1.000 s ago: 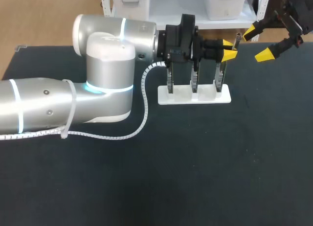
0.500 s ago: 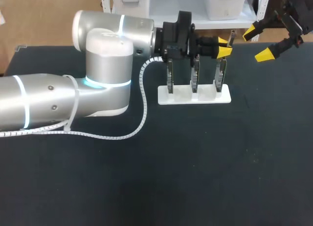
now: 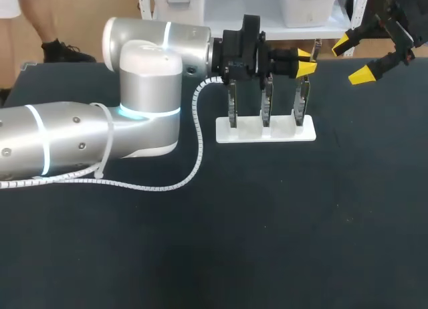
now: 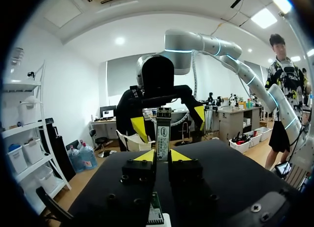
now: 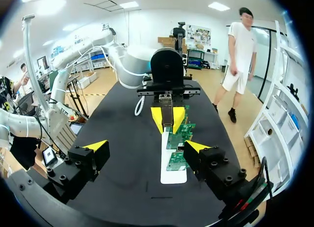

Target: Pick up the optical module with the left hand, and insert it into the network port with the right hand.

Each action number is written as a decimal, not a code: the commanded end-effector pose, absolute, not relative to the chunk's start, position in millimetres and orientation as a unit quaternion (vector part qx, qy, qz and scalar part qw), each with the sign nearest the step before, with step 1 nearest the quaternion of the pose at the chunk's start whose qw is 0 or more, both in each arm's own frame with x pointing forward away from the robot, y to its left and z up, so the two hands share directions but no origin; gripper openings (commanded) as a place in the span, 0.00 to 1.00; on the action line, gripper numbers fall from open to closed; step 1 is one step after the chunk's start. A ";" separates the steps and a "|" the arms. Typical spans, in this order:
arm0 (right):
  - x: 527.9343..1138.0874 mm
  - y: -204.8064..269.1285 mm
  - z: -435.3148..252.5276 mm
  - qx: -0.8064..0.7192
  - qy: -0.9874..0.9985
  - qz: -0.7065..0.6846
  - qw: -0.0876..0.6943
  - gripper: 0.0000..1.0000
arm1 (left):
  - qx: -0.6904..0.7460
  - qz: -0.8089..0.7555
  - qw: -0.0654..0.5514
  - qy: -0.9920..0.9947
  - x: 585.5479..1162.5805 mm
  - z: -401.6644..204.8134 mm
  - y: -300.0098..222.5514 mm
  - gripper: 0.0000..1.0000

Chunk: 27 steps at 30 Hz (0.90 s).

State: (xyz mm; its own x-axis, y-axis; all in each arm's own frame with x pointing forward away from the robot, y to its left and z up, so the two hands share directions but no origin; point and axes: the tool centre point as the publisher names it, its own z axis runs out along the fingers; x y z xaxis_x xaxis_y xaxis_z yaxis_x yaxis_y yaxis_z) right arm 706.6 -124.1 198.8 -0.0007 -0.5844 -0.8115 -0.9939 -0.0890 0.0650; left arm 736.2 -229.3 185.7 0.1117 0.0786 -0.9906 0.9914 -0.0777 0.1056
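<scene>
My left gripper is shut on the optical module, a slim metal bar that sticks out past its yellow tips above the right end of the board stand. In the left wrist view the module stands upright between the tips of the left gripper. My right gripper hangs open at the far right, a short way beyond the module, with nothing between its fingers. From the right wrist view, the open right gripper faces the module. Three green circuit boards stand upright in a white stand.
The left arm's thick silver body and its white coiled cable cover the back left part of the black table. The stand sits at the back middle, just under the left gripper.
The left gripper with the module has drawn back to the left, above the boards. The right gripper has stayed where it was, open.
</scene>
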 end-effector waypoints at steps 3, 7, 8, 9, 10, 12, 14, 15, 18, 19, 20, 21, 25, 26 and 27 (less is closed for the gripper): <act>705.5 -124.1 198.7 -0.646 0.611 0.356 0.288 1.00 | 0.566 -0.474 0.486 0.467 743.8 182.4 -236.4 0.00; 705.5 -124.1 198.7 -0.646 0.611 0.356 0.288 1.00 | 0.567 -0.474 0.486 0.467 745.0 182.7 -237.8 0.00; 705.5 -124.1 198.7 -0.646 0.611 0.356 0.288 1.00 | 0.568 -0.473 0.486 0.467 745.0 182.9 -237.9 0.00; 705.5 -124.1 198.7 -0.646 0.611 0.356 0.288 1.00 | 0.567 -0.470 0.488 0.468 744.7 183.3 -238.1 0.00; 705.5 -124.1 198.7 -0.646 0.611 0.356 0.288 1.00 | 0.567 -0.469 0.489 0.469 743.8 183.9 -238.1 0.00; 705.5 -124.1 198.7 -0.646 0.611 0.356 0.288 1.00 | 0.567 -0.464 0.492 0.470 741.7 184.0 -238.0 0.00; 705.5 -124.1 198.7 -0.646 0.611 0.356 0.288 1.00 | 0.565 -0.463 0.494 0.472 740.4 182.8 -237.3 0.00; 705.5 -124.1 198.7 -0.646 0.611 0.356 0.288 1.00 | 0.565 -0.462 0.494 0.472 740.2 182.0 -236.9 0.00; 705.5 -124.1 198.7 -0.646 0.611 0.356 0.288 1.00 | 0.562 -0.457 0.497 0.478 740.8 180.9 -234.3 0.00; 705.5 -124.1 198.7 -0.646 0.611 0.356 0.288 1.00 | 0.561 -0.456 0.498 0.479 741.3 181.0 -233.3 0.00; 705.5 -124.1 198.7 -0.646 0.611 0.356 0.288 1.00 | 0.560 -0.455 0.500 0.479 741.6 181.4 -232.4 0.00; 705.5 -124.1 198.7 -0.646 0.611 0.356 0.288 1.00 | 0.560 -0.454 0.500 0.480 741.9 181.9 -231.8 0.00; 705.5 -124.1 198.7 -0.646 0.611 0.356 0.288 1.00 | 0.561 -0.453 0.501 0.480 742.0 183.2 -230.6 0.00; 705.5 -124.1 198.7 -0.646 0.611 0.356 0.288 1.00 | 0.561 -0.452 0.501 0.480 742.1 183.4 -230.3 0.00; 705.5 -124.1 198.7 -0.646 0.611 0.356 0.288 1.00 | 0.561 -0.451 0.501 0.480 742.1 183.5 -230.2 0.00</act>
